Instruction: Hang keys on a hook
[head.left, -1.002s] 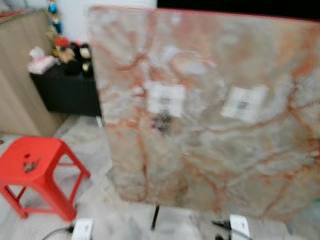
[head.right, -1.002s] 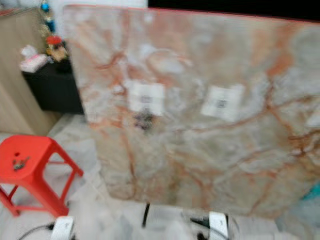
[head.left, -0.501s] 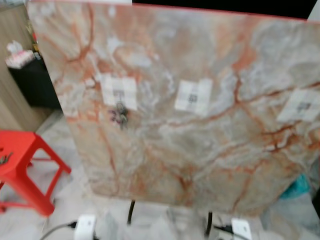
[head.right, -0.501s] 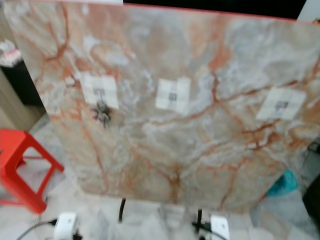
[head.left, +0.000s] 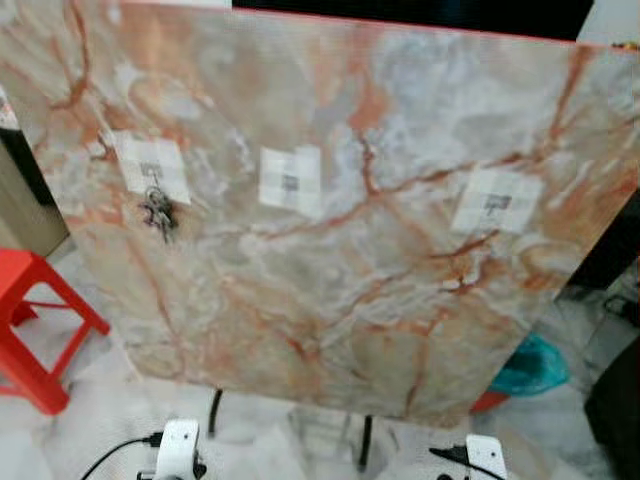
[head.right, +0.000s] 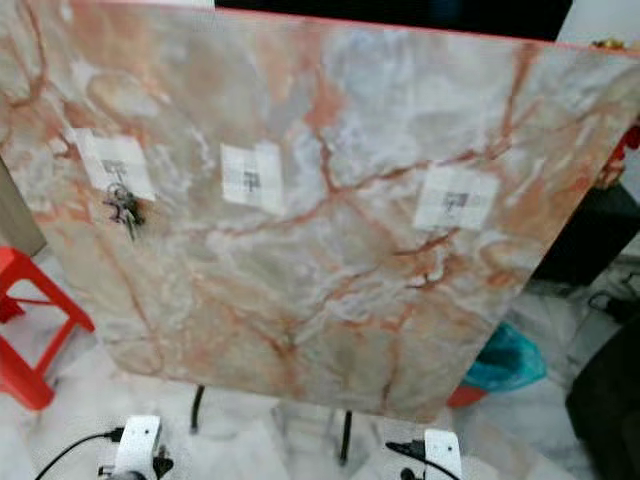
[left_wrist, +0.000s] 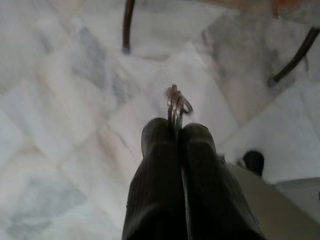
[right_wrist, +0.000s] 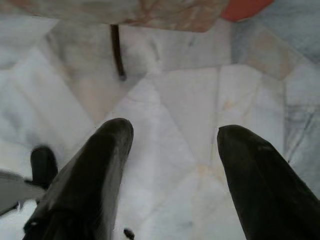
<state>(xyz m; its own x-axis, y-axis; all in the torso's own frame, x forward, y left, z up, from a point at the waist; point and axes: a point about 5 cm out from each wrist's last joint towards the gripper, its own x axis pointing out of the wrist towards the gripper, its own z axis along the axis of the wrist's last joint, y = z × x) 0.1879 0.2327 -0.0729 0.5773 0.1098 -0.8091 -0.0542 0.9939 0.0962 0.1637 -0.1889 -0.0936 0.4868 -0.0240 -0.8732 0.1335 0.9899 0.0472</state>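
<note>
We're facing a big marble-patterned board (head.left: 330, 230) standing on thin black legs, with three white hook patches on it. One bunch of keys (head.left: 158, 213) is already hanging off the left hook patch (head.left: 150, 167); the middle patch (head.left: 290, 182) and right patch (head.left: 497, 201) are sitting bare. Down low, our left gripper (left_wrist: 175, 132) is pinching a key ring (left_wrist: 176, 102) between its closed fingers, over the pale marble floor (left_wrist: 60, 100). Our right gripper (right_wrist: 172, 135) is hanging with its fingers spread wide, gripping nothing. A red stool (head.left: 35, 320) is standing just left of the board.
</note>
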